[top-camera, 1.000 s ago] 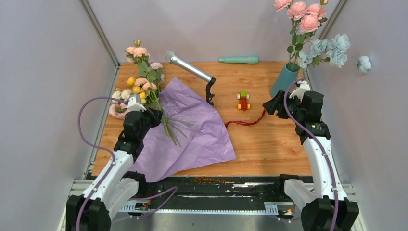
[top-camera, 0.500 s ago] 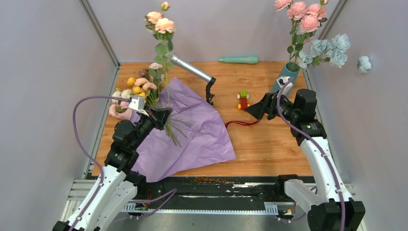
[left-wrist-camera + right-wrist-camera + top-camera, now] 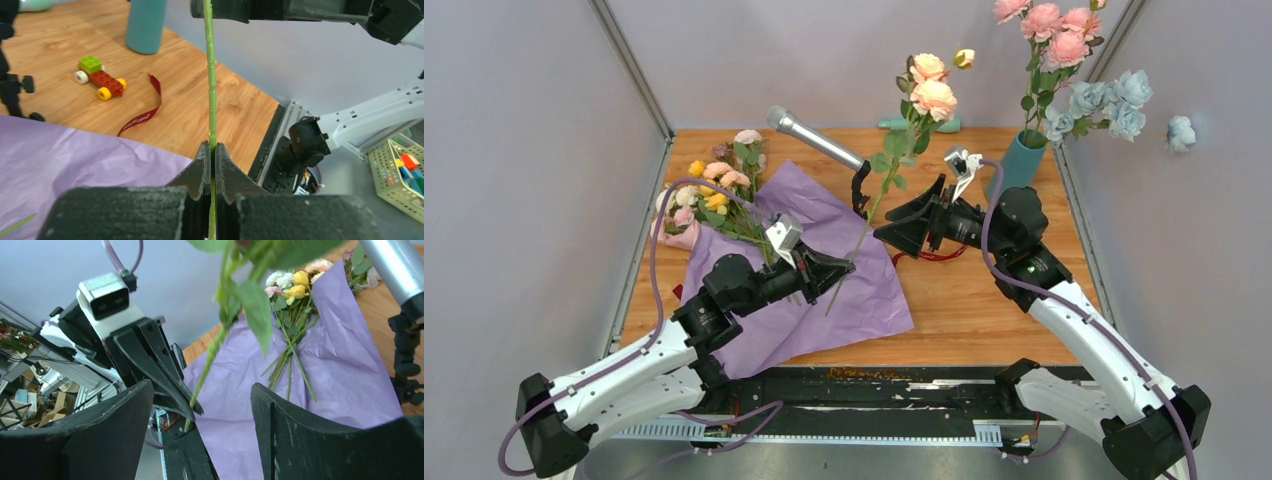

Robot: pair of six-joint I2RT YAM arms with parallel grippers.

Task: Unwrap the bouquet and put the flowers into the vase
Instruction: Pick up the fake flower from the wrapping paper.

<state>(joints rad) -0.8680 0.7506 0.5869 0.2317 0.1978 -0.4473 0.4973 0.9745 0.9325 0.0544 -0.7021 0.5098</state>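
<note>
My left gripper is shut on the lower stem of one peach-pink rose, which stands tilted up to the right above the table's middle. The closed jaws pinch the thin green stem. My right gripper is open, and in its wrist view the stem runs between its wide-apart fingers without touching them. The remaining flowers lie on the unfolded lilac paper. The teal vase stands at the back right holding pink roses.
A microphone on a black stand stands behind the paper. The dark red ribbon and a toy brick car lie right of the paper. Pale blue flowers hang by the vase. A mint rod lies at the back.
My left arm has lifted one rose off the pile and swung it right to the table's middle. My right arm has moved left from the vase, its open jaws now on both sides of the stem.
</note>
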